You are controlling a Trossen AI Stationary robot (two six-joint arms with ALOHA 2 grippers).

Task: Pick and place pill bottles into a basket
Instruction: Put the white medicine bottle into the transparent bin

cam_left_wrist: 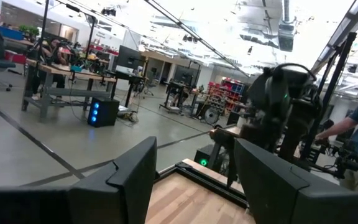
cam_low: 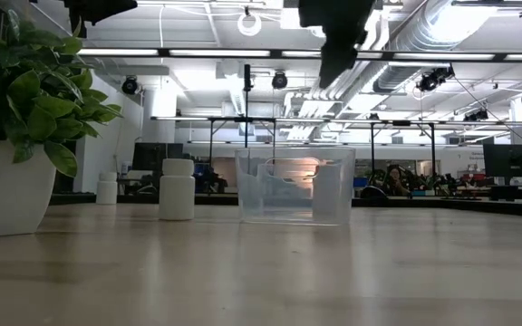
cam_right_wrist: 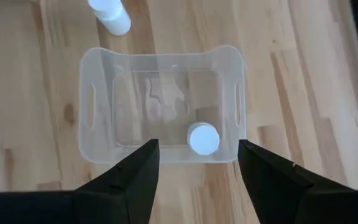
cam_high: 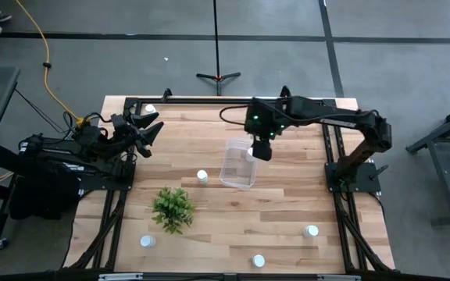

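The clear bin stands mid-table and also shows in the right wrist view. One white pill bottle stands upright inside it. My right gripper is open and empty above the bin's far end. Other white bottles stand on the table: one beside the bin, one at the far left, and three toward the near edge. My left gripper is open and empty at the table's far left, held above it.
A small green plant in a white pot stands near and left of the bin, between it and the near-left bottle. Black frame rails run along the table's far and side edges. People sit at desks in the room beyond.
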